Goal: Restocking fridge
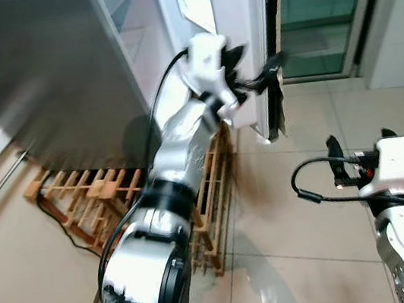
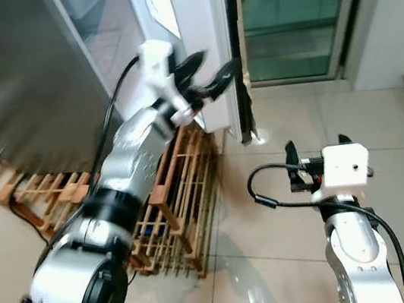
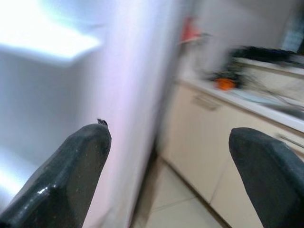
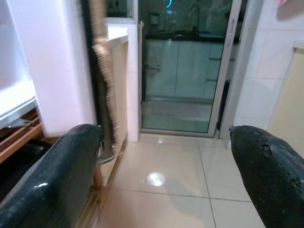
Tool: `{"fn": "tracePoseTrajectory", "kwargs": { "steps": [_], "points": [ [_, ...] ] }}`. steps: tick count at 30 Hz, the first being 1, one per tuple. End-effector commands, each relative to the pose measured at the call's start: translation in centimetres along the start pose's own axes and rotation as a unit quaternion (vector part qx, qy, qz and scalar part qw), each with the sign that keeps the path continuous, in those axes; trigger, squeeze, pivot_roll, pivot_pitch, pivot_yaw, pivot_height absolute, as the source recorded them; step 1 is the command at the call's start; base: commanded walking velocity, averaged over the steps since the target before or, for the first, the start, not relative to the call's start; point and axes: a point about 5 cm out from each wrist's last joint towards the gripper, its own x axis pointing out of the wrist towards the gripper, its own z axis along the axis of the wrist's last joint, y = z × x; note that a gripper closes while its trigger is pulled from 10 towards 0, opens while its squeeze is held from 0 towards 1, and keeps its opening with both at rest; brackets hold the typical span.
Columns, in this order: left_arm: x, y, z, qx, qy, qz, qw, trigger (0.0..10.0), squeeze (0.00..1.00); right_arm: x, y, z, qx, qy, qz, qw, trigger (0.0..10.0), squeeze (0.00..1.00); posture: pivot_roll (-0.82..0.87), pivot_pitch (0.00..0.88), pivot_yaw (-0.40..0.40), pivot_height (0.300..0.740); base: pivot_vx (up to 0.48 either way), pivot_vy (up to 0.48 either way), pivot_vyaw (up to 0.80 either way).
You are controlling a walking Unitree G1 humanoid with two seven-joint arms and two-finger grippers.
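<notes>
Beside the fridge door (image 1: 233, 31), a wooden rack (image 1: 209, 196) (left hand (image 1: 254, 66) spread)

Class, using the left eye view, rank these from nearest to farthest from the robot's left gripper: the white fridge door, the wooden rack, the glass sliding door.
From the left gripper:
1. White fridge door, right at its fingertips.
2. Wooden rack, below it on the floor.
3. Glass sliding door, beyond, toward the robot's right.

light: bright indoor | glare: floor tiles (image 1: 286, 292) | blur: left wrist view, motion-smeared
</notes>
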Motion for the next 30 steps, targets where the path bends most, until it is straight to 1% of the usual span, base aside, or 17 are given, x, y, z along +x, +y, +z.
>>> {"fn": "tracePoseTrajectory", "kwargs": {
  "steps": [1,2,3,4,6,7,8,9,10,11,12,17,19,20,22,25,30],
  "points": [
    [-2.7,3.0,0.2,-0.011,-0.005,0.080,0.997,10.0,0.00,1.0,0.5,0.0,0.013,0.002,0.017,1.000,10.0,0.00,-0.13,0.000,0.087,0.740,0.000,0.000,0.00],
    [-2.7,3.0,0.2,-0.011,-0.005,0.080,0.997,10.0,0.00,1.0,0.5,0.0,0.013,0.002,0.017,1.000,10.0,0.00,-0.13,0.000,0.087,0.740,0.000,0.000,0.00],
    [-5.8,5.4,0.6,0.012,-0.014,0.157,0.987,10.0,0.00,2.1,1.0,0.1,0.017,0.002,0.030,0.999,10.0,0.00,-0.07,0.000,0.048,0.740,0.000,0.000,0.00],
    [-5.8,5.4,0.6,0.012,-0.014,0.157,0.987,10.0,0.00,2.1,1.0,0.1,0.017,0.002,0.030,0.999,10.0,0.00,-0.07,0.000,0.048,0.740,0.000,0.000,0.00],
    [-8.2,7.3,0.7,0.031,-0.021,0.241,0.970,10.0,0.00,3.1,1.5,0.2,0.020,0.000,0.045,0.999,10.0,0.00,-0.05,0.000,0.031,0.740,0.000,0.000,0.35],
    [-9.5,8.0,0.8,0.041,-0.026,0.282,0.958,10.0,0.00,3.7,1.9,0.2,0.022,0.001,0.053,0.998,10.0,0.00,-0.03,0.000,0.016,0.740,0.000,0.000,0.59],
    [-9.5,8.0,0.8,0.041,-0.026,0.282,0.958,10.0,0.00,3.7,1.9,0.2,0.022,0.001,0.053,0.998,10.0,0.00,-0.03,0.000,0.016,0.740,0.000,0.000,0.59],
    [-10.2,8.3,0.8,0.048,-0.029,0.306,0.950,10.0,0.00,4.1,2.1,0.2,0.022,0.003,0.058,0.998,10.0,0.00,-0.02,0.000,0.012,0.740,0.000,0.000,0.59],
    [-11.3,8.2,1.1,0.073,-0.031,0.339,0.938,10.0,0.00,4.9,2.6,0.4,0.025,0.001,0.072,0.997,10.0,0.00,0.02,0.000,-0.007,0.740,0.000,0.000,0.58],
    [-11.3,8.2,1.1,0.073,-0.031,0.339,0.938,10.0,0.00,4.9,2.6,0.4,0.025,0.001,0.072,0.997,10.0,0.00,0.02,0.000,-0.007,0.740,0.000,0.000,0.58],
    [-12.1,7.8,1.5,0.092,-0.031,0.360,0.928,10.0,0.00,5.5,3.1,0.5,0.028,-0.001,0.083,0.996,10.0,0.00,0.03,0.000,-0.013,0.740,0.000,-0.266,0.58],
    [-12.4,7.3,1.5,0.120,-0.012,0.375,0.919,10.0,0.00,5.9,3.6,0.5,0.033,0.000,0.092,0.995,10.0,0.00,0.03,0.000,-0.014,0.740,0.000,-0.464,0.58],
    [-12.0,7.1,1.3,0.143,0.008,0.381,0.913,10.0,0.00,6.0,3.9,0.3,0.034,0.001,0.096,0.995,10.0,0.00,0.03,0.000,-0.007,0.740,0.000,-0.450,0.58],
    [-11.7,7.1,1.3,0.167,0.023,0.390,0.905,10.0,0.00,6.0,4.0,0.2,0.034,0.001,0.097,0.995,10.0,0.00,0.01,0.000,0.005,0.740,0.000,-0.431,0.58],
    [-11.5,7.2,1.2,0.175,0.030,0.393,0.902,10.0,0.00,6.0,3.9,0.1,0.035,0.000,0.094,0.995,10.0,0.00,0.01,0.000,0.008,0.740,0.000,-0.431,0.58],
    [-10.7,7.2,1.2,0.171,0.041,0.399,0.900,10.0,0.00,5.8,3.2,0.1,0.033,-0.001,0.084,0.996,10.0,0.00,-0.02,0.000,0.023,0.740,0.000,-0.421,0.58],
    [-10.1,7.0,0.7,0.160,0.054,0.400,0.901,10.0,0.00,5.5,2.4,0.0,0.023,-0.003,0.073,0.997,10.0,0.00,-0.05,0.000,0.036,0.740,0.220,-0.395,0.57]
  ]
}}
